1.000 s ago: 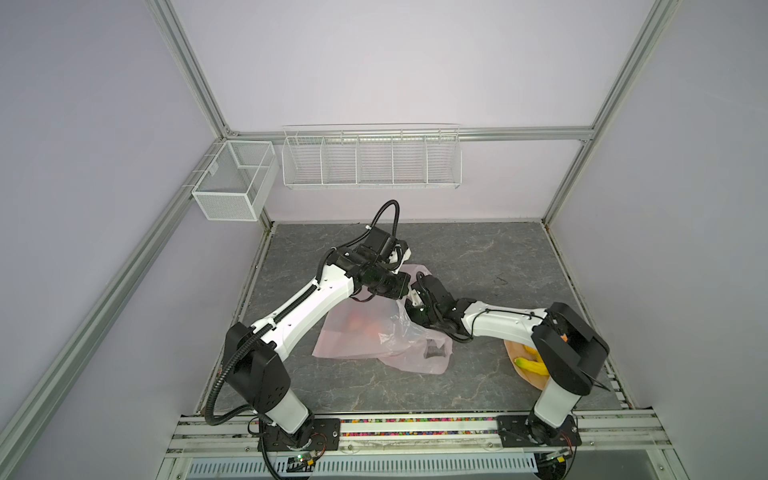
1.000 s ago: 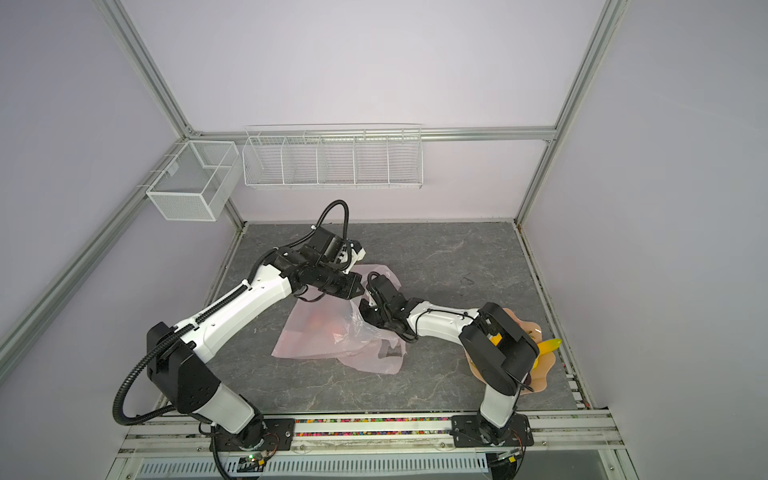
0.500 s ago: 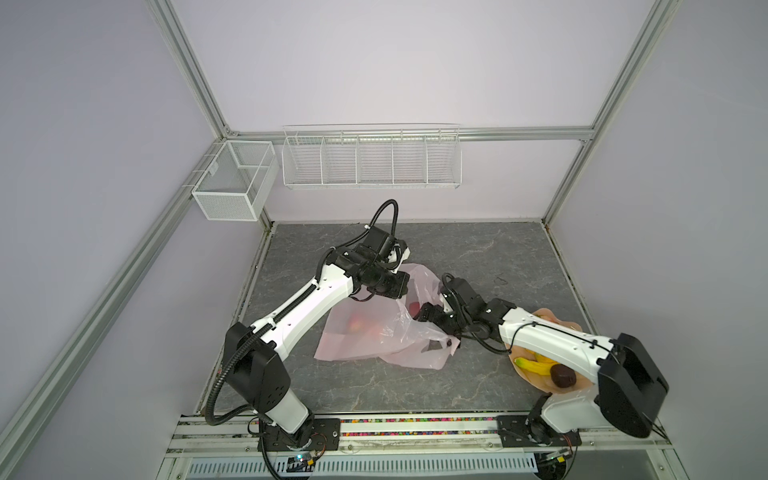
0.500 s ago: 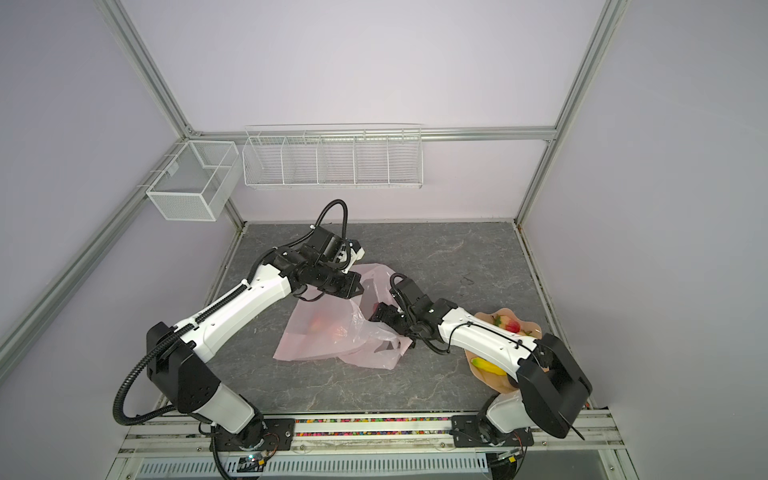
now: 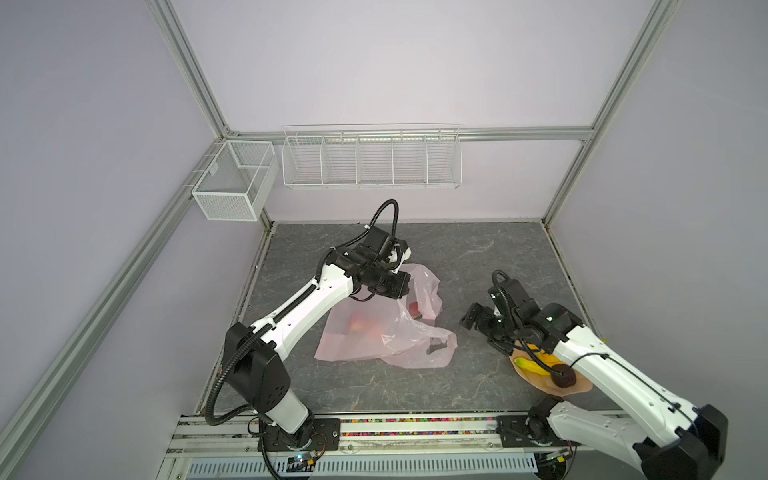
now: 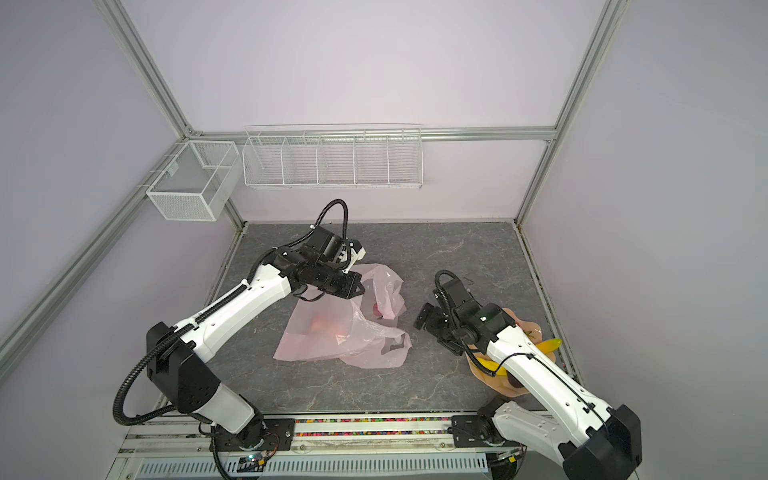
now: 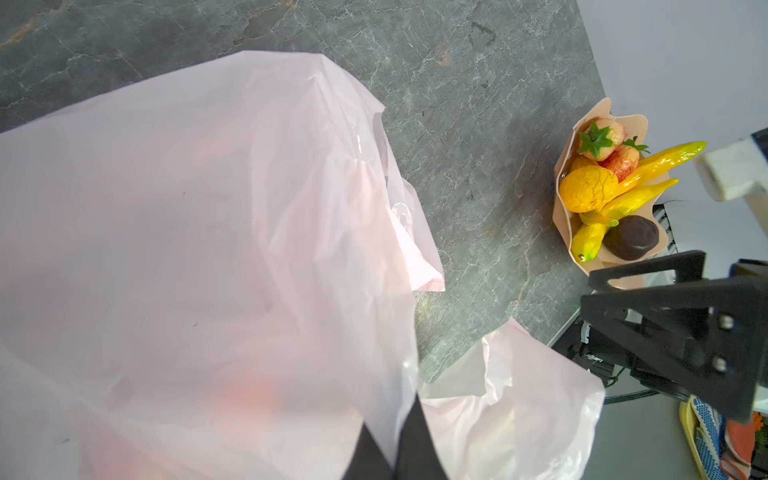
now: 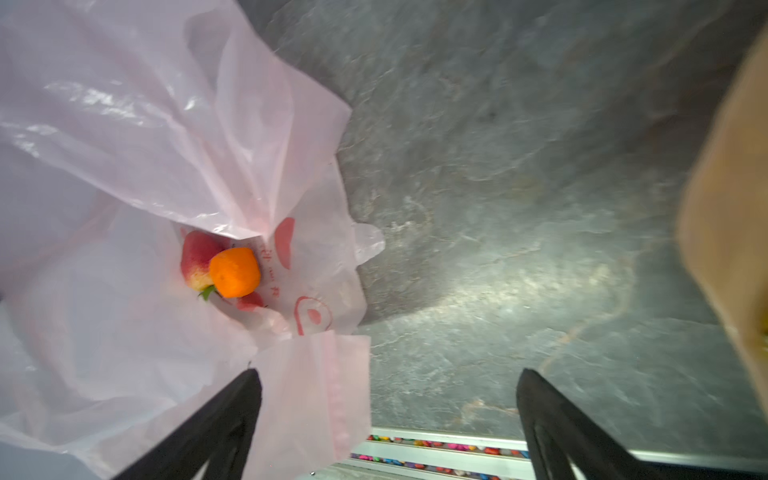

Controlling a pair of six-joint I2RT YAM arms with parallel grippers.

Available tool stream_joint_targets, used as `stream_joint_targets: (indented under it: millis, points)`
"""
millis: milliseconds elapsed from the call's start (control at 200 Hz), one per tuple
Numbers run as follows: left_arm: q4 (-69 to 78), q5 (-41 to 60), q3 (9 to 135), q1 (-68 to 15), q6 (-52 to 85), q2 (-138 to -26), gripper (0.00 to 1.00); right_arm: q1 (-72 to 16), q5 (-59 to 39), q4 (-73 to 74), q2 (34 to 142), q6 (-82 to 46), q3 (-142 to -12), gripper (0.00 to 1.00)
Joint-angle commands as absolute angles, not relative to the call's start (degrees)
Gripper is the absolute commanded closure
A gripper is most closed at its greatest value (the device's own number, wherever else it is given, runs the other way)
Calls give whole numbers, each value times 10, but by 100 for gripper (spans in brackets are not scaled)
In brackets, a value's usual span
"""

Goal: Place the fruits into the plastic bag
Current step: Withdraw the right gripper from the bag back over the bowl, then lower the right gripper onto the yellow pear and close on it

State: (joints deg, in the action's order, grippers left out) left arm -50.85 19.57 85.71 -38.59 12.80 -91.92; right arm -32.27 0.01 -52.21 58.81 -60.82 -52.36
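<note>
Now the left gripper point(image 7: 392, 455) is closed on a fold of the plastic bag point(image 5: 374, 336) and holds its upper edge lifted above the grey table point(image 5: 465, 257); the mouth of the bag opens toward the right arm. Inside the bag lie an orange point(image 8: 235, 272) and a red-yellow fruit point(image 8: 194, 257), touching each other. The right gripper point(image 8: 386, 415) has its jaws wide apart and carries nothing. It hangs over the table between the bag and the peach plate point(image 7: 600, 109), nearer to the bag. On the plate rest the yellow bananas point(image 7: 660, 160), a dark brown fruit point(image 7: 631, 237), a wrinkled yellow-orange fruit point(image 7: 588, 189) and two strawberry-like pieces point(image 7: 598, 139)
</note>
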Motion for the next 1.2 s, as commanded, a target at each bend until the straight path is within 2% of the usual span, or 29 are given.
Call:
stream_joint_targets:
  millis: [0, 355, 595, 895, 1195]
  points:
    - [-505, 208, 856, -383, 115, -913, 100, -293, 53, -639, 564, -585, -522, 2]
    - [-505, 215, 856, -383, 112, -914, 100, -214, 152, -718, 577, -522, -552, 3]
    - [-506, 216, 853, -383, 110, -910, 100, -146, 194, -699, 612, -466, -558, 5]
    - [-504, 216, 851, -384, 111, -907, 100, -43, 166, -610, 664, -400, -525, 10]
    - [-506, 213, 849, -383, 112, -904, 100, 1, 142, -553, 707, -377, -507, 19]
